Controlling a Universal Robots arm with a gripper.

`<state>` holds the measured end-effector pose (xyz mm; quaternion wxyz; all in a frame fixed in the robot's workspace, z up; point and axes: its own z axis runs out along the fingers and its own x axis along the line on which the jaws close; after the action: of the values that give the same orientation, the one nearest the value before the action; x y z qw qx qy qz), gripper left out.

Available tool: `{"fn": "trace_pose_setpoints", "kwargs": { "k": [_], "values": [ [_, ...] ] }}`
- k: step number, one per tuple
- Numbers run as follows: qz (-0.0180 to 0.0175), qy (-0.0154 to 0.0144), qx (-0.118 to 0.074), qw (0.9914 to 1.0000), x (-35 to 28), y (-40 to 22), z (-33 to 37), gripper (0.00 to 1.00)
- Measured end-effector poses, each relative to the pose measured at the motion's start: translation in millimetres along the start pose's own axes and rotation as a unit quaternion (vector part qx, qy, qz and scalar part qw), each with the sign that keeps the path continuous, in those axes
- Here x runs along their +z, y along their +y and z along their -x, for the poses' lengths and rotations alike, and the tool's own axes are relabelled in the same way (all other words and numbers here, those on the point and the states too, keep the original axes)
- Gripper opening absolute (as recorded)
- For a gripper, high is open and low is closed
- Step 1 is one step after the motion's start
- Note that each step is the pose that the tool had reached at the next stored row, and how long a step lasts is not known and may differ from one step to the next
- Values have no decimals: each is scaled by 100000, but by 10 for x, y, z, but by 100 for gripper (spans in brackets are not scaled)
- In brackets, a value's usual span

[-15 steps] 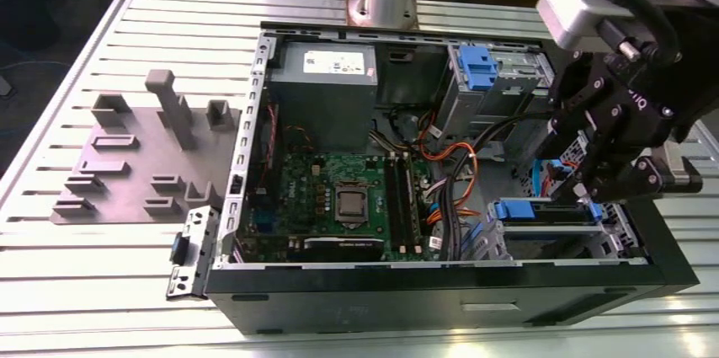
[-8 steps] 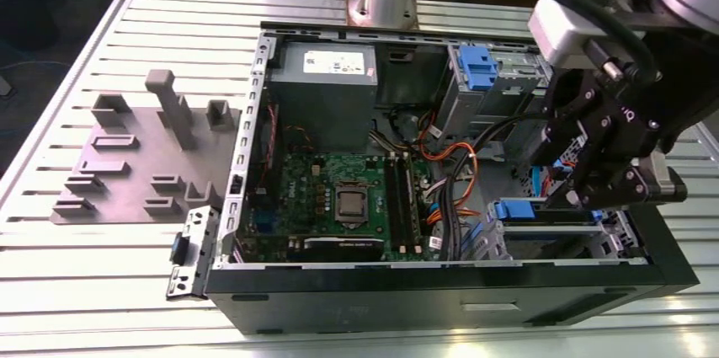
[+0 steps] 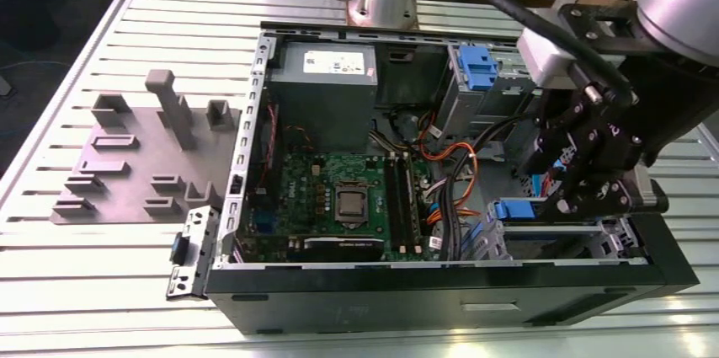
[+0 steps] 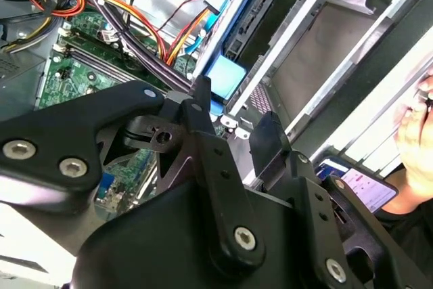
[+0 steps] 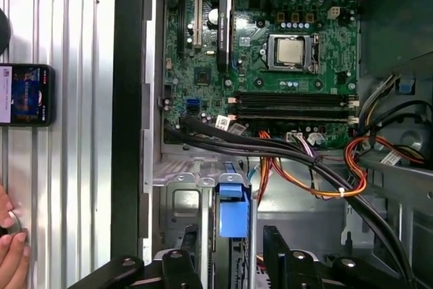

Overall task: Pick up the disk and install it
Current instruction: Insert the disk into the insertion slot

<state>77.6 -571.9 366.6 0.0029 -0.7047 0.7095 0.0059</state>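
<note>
One disk (image 5: 230, 211) below open pincer (image 5: 230, 262) fingers (bay-side).

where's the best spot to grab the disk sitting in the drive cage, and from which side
Grip the disk by its blue carrier tab, coming straight in through the case's open side. It stands on edge between the metal cage walls, so only that tabbed edge looks free for the gripper.

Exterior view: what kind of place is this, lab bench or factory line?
Likely a lab or workshop bench for robot assembly trials. An open computer case lies on a slatted metal table, a grey parts fixture beside it, and the robot arm's gripper sits over the drive bay.
</note>
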Motion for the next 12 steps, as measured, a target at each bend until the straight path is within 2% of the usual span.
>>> {"fn": "trace_pose_setpoints", "kwargs": {
  "k": [6,8,9,11,12],
  "values": [
    [-7,5,1,100000,102,-1,-1,49],
    [-8,3,0,100000,139,-1,-2,36],
    [-10,1,1,100000,157,-1,-2,36],
    [-9,-4,1,100000,183,-1,-2,24],
    [-7,10,1,100000,185,-1,-2,24]
  ]
}}
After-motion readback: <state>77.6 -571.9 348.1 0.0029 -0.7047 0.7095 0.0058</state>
